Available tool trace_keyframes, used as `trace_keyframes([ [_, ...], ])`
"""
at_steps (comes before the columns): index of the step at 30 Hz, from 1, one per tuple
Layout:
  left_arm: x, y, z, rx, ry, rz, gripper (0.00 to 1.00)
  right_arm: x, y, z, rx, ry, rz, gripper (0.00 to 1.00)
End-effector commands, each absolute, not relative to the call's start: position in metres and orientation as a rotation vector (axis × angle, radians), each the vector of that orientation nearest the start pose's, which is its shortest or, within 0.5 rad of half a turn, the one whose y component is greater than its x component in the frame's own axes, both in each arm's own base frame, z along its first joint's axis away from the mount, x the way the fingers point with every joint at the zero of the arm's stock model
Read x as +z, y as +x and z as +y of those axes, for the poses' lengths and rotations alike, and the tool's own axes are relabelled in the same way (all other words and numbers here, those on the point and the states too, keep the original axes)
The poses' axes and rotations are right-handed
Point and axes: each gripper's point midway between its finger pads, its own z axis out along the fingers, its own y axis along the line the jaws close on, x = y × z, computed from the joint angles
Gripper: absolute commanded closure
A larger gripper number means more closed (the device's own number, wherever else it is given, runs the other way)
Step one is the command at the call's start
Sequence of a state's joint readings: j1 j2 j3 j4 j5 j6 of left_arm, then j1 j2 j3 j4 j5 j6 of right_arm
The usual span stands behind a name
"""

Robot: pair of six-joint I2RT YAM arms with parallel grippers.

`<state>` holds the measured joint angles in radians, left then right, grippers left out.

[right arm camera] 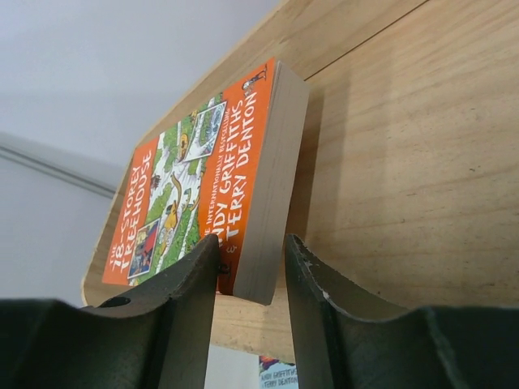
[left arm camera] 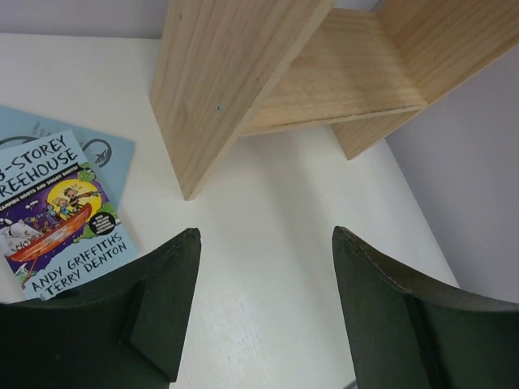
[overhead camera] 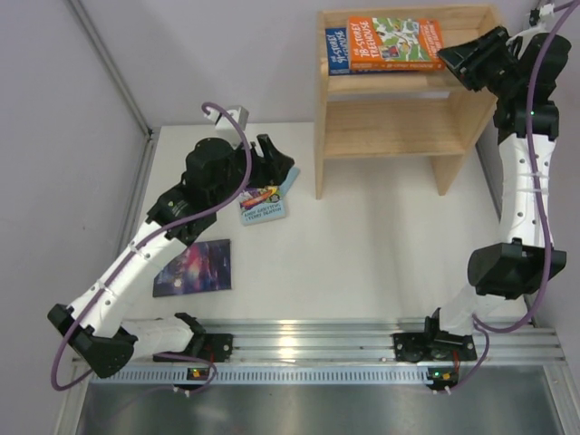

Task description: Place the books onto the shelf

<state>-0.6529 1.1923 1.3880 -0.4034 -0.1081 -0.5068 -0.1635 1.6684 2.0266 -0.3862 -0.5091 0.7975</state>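
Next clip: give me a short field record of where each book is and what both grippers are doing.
shelf: light wooden two-level shelf
on its top level: dark blue paperback, orange "Treehouse" paperback, flat
on white table: dark purple galaxy-cover paperback; light blue paperback with purple picture lying on pale blue paperback
left gripper: open, empty
right gripper: jaws flank the orange paperback's corner; grip unclear
unshelved: three

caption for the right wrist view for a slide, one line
Right gripper straddling a corner of the orange Treehouse book lying flat on the wooden shelf.
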Motion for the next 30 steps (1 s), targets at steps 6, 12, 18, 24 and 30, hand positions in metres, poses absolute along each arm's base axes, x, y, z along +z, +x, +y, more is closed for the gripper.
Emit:
trace_keyframes([
  [6,0.367,0.301,-0.246,-0.791,0.096,1.866,0.29,0.509,0.478,0.067,0.977,0.32,1.557,0.66],
  [12,0.362,0.298,-0.245,-0.799,0.093,1.875,0.29,0.516,0.485,0.069,0.963,0.333,1.524,0.79],
  [18,0.354,0.296,-0.247,-0.817,0.095,1.892,0.29,0.512,0.496,0.07,0.965,0.336,1.53,0.79],
  [24,0.35,0.296,-0.249,-0.824,0.093,1.895,0.29,0.508,0.494,0.079,0.965,0.341,1.542,0.8],
  [30,0.352,0.296,-0.247,-0.819,0.099,1.892,0.29,0.507,0.492,0.077,0.942,0.367,1.561,0.73],
])
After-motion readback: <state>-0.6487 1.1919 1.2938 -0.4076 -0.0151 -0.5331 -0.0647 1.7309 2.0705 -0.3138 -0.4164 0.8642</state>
